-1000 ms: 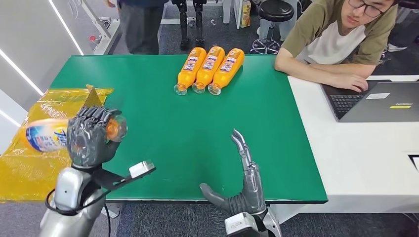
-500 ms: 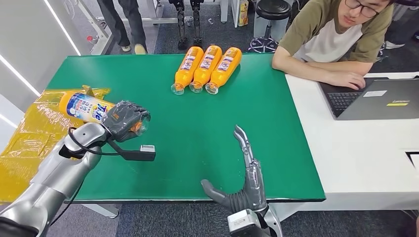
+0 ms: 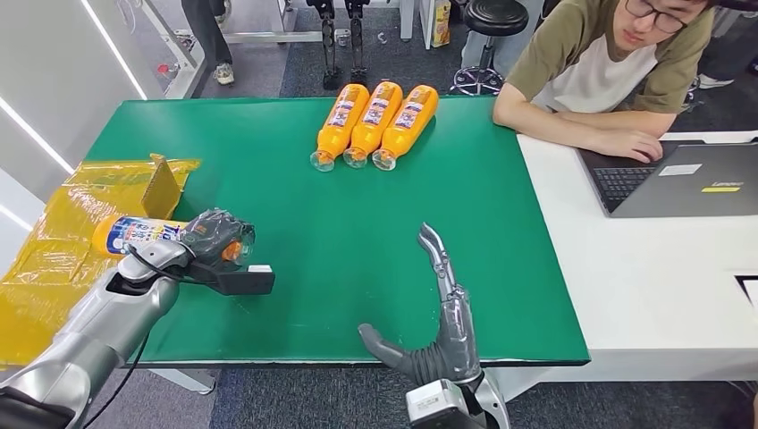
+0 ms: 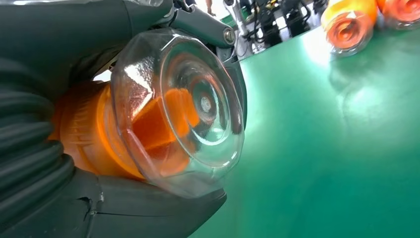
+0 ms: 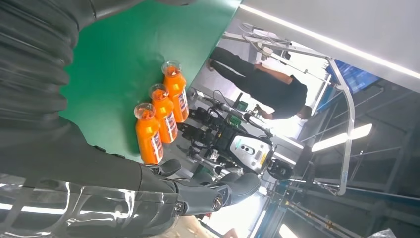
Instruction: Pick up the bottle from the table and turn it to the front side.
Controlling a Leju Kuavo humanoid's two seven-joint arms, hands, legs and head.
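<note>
My left hand (image 3: 213, 239) grips an orange bottle (image 3: 138, 232) by its neck end, near the table's left edge. The bottle lies roughly level, its blue and white label facing up and its base pointing left over the yellow bag. Close up in the left wrist view, its clear cap (image 4: 178, 111) and orange neck sit between my dark fingers (image 4: 148, 208). My right hand (image 3: 438, 313) stands open at the table's front edge, fingers straight and apart, holding nothing; its fingers (image 5: 198, 191) are spread in the right wrist view.
Three orange bottles (image 3: 374, 123) lie side by side at the table's far middle. A yellow plastic bag (image 3: 54, 259) covers the left edge of the green table (image 3: 357, 232). A person (image 3: 608, 71) leans on the white desk beside a laptop (image 3: 679, 179) at right.
My left arm has lowered and drawn the bottle down toward the table's left edge, leveling it. A person walking behind the table has shifted slightly left. My right hand has stayed still.
</note>
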